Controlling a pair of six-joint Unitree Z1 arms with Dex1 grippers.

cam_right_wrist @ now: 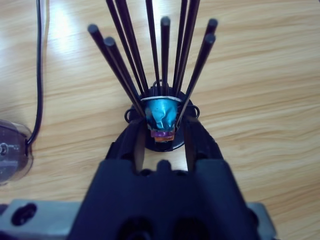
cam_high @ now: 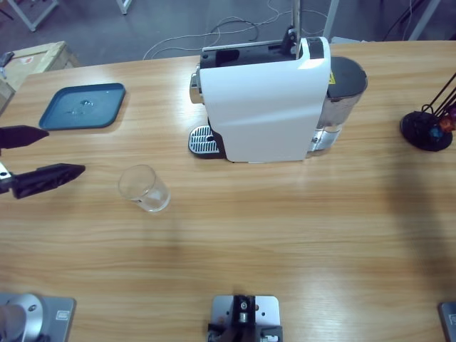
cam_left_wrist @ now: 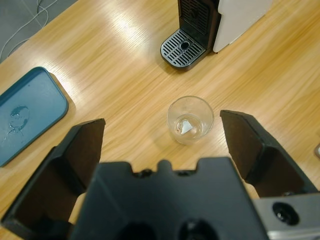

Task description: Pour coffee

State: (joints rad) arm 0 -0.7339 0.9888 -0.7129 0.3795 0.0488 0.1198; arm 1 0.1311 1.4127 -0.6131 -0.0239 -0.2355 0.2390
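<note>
Clear glass tumbler stands on the wooden tabletop toward its left edge, just off the white coffee machine's drip grille; any coffee inside is too faint to confirm.

Left gripper jaws wide open, aimed at the glass w/o touching it.

Right gripper jaws narrow around a blue capsule in the black wire capsule rack; grip unclear.

Risk: a jaw tip could clip the rim and tip the glass.

Count: 1 tumbler, 1 machine, 1 dark blue tray, 1 rack.

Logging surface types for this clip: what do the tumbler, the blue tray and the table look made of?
The tumbler looks like clear glass or clear plastic: the wood grain shows through it. The blue tray looks like matte moulded plastic with rounded corners and a raised rim. The table seems to be wood or wood laminate, with lengthwise grain and a soft sheen.
</note>
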